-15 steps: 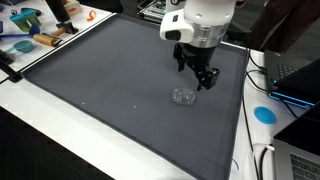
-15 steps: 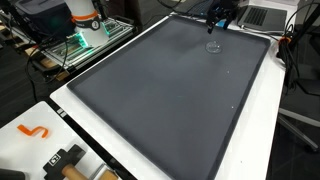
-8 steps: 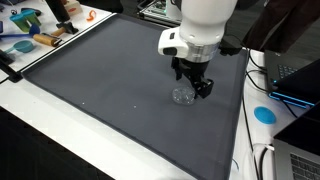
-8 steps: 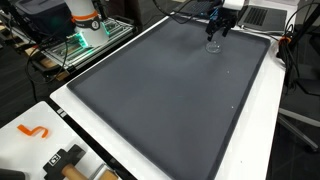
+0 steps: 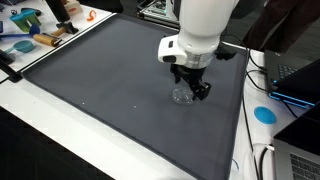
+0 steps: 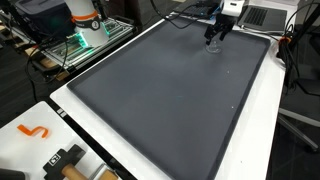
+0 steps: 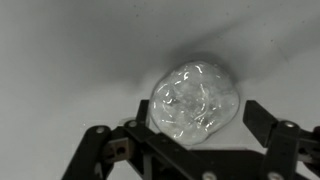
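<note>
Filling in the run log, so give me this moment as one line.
gripper: open | position: fingers either side of clear plastic object | object: lying on dark grey mat

**Robot body, as seen in both exterior views and the wrist view.** Your arm (image 5: 205,20) has a smooth, glossy white casing built from rounded, tubular sections with no markings legible at this size. A small white box-shaped housing (image 5: 171,47) projects from one side of the wrist. Below the white casing, a short silver collar (image 5: 194,63) joins the arm to your tool (image 5: 192,90), which is matte black throughout. In the wrist view, the tool's fingers (image 7: 95,148) appear as flat black bars linked in pairs. Each joint carries a round pivot pin (image 7: 100,131) with a slightly paler, metallic head. The finger ends are squared and plain.
</note>
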Controlling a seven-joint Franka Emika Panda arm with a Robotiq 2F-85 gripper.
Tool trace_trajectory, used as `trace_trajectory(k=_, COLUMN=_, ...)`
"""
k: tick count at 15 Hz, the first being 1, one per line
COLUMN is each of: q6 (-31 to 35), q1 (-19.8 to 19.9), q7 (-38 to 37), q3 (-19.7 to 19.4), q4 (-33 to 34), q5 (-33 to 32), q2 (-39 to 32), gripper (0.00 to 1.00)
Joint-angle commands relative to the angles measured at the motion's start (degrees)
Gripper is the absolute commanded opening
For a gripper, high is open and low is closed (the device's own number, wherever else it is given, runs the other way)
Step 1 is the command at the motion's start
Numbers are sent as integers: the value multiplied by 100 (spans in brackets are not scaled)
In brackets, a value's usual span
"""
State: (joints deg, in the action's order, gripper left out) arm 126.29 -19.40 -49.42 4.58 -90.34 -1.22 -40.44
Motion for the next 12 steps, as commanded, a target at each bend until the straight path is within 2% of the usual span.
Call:
trace_trajectory(k=1, q6=148, q1=-36, q7=170, q3=-60, q4=-25, q5=21, q2=-83, gripper=88)
trace_trajectory(k=2, q6=178, q1=-43, q7=178, q3=-70, q4=-19, q5=13, q2=-104, gripper=82)
trace_trajectory(k=3, q6=200, q1=-43, q7=202, q3=-71, q4=-10, q5=18, q2=-133, gripper=86)
trace_trajectory(k=5, q6=226, q1=-42, q7=251, q3=-80, q4=4, q5=27, q2=-186, gripper=82)
trace_trajectory(k=6, q6=237, q1=-37, q7=278, q3=-79, q4=8, q5=35, q2=-208, gripper=76)
trace_trajectory(k=7, q6=268, q1=-34, q7=289, q3=-81, q4=13, q5=42, q2=-236, gripper=67)
trace_trajectory(k=8, q6=290, q1=-39, q7=293, q3=-89, q4=20, q5=40, q2=-252, gripper=53)
trace_trajectory(k=12, q6=323, q1=-49, q7=328, q3=-99, q4=53, q5=29, q2=-256, gripper=21)
